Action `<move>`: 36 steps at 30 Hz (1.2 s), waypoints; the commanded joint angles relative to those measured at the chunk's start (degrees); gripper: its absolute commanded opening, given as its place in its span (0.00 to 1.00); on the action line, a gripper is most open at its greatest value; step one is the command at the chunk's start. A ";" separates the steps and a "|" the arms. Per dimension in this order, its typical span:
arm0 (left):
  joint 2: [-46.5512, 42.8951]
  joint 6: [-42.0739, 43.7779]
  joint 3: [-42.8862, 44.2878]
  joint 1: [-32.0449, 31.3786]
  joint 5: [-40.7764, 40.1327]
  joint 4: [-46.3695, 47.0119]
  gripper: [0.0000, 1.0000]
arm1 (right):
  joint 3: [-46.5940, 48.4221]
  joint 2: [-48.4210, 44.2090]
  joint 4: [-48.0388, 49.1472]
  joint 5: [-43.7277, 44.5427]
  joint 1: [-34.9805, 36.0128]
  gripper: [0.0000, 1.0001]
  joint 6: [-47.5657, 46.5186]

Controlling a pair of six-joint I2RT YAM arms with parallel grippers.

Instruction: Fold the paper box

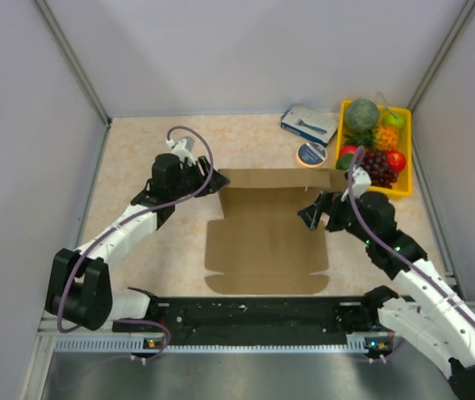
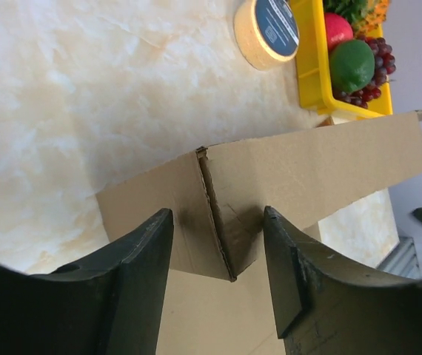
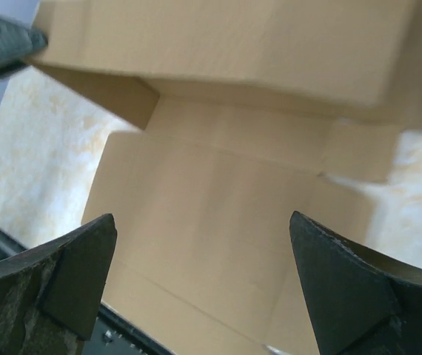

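box: brown card blank (image 1: 267,242) mid-surface (image 1: 137,150), between the two arms. main panels lie flat, far flap stands upright along the far edge
left pincer: (image 1: 208,185) at the far-left corner of the box. wrist view shows it (image 2: 217,214) about half open, one finger on each side of the corner crease where the raised flap meets its side tab. gaps show on both sides of the crease, so no clamp on the card
right pincer: (image 1: 311,212) over the right side of the box, just below the right end of the raised flap. wrist view shows it (image 3: 202,218) fully spread, nothing between the fingers, looking across the flat panel toward the flap
tray: yellow (image 1: 405,185), far-right corner, full of fruit, well apart from the left arm and just beyond the flap's right end
tape: roll (image 1: 311,154) lies between tray and carton, just behind the flap
carton: small, blue and white (image 1: 308,123), far side, left of the tray
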 commanded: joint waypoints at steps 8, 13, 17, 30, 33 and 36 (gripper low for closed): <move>-7.07 9.18 0.58 2.85 -3.42 -8.10 0.89 | 10.59 9.11 -5.40 -4.90 -12.09 0.91 -11.60; -20.32 12.08 -11.42 1.89 -10.77 -0.30 0.91 | 13.71 9.90 -4.29 -8.53 -15.43 0.90 -4.02; -23.16 14.80 -20.60 -4.59 -22.62 7.79 0.86 | 21.03 11.84 -13.72 -1.50 -15.52 0.90 -2.79; 2.14 19.90 -16.58 -18.50 -45.94 31.19 0.60 | 25.34 11.65 -17.69 -2.71 -15.43 0.89 -2.87; 4.08 21.13 -15.51 -18.50 -47.72 32.41 0.58 | 28.76 15.86 -18.56 -6.41 -15.52 0.85 -3.13; 5.40 22.89 -15.43 -18.59 -49.12 35.67 0.49 | 34.19 21.65 -20.57 -9.83 -15.52 0.75 -4.01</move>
